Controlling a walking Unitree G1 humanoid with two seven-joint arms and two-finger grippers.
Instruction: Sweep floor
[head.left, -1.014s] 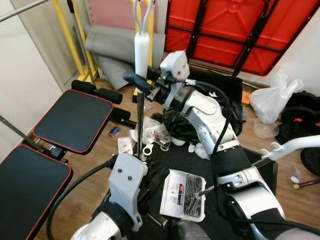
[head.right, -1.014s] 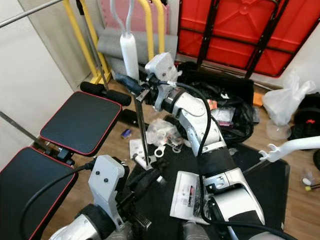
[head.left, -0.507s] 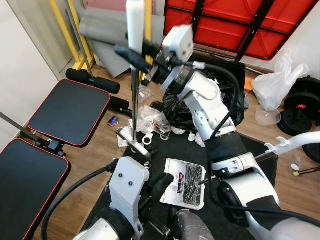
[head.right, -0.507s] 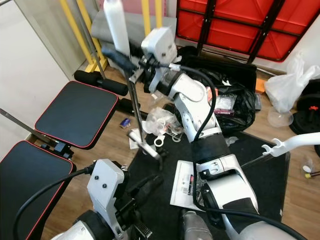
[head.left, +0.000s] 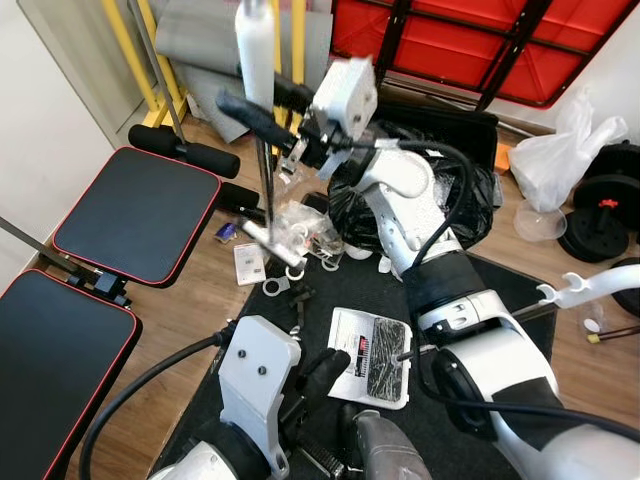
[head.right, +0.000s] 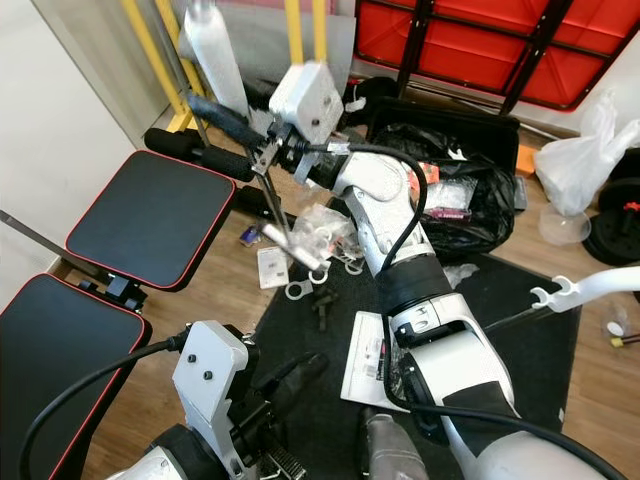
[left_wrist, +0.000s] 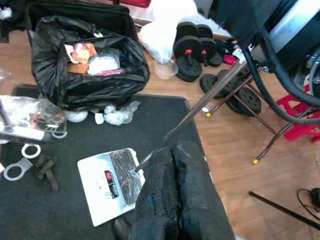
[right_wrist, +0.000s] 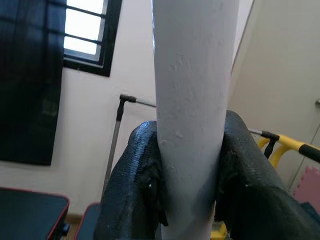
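Note:
My right gripper (head.left: 262, 118) is shut on the white grip of a broom handle (right_wrist: 190, 100), held high over the wooden floor. The metal pole runs down to a narrow grey broom head (head.left: 272, 243), which hangs tilted by crumpled clear plastic (head.left: 305, 228). White rings (head.left: 275, 286) and small black pieces (head.left: 300, 300) lie at the edge of the black mat (head.left: 340, 290). A white dustpan (head.left: 368, 357) with dark debris rests on the mat; its long thin handle (left_wrist: 200, 105) ends in a white hook (head.left: 590, 287). My left gripper (left_wrist: 172, 150) is shut, its tips at the pan's edge.
Two black padded benches (head.left: 135, 215) stand to the left. An open black rubbish bag (head.left: 440, 205) sits beyond the mat. Red folded panels (head.left: 450, 40) and yellow bars (head.left: 120, 50) line the back. A white plastic bag (head.left: 565, 160) and weight plates (head.left: 600, 215) lie right.
The view has shifted. My right arm has tilted the broom, and its head, still by the crumpled plastic, has gone slightly farther off. The left gripper stays by the dustpan.

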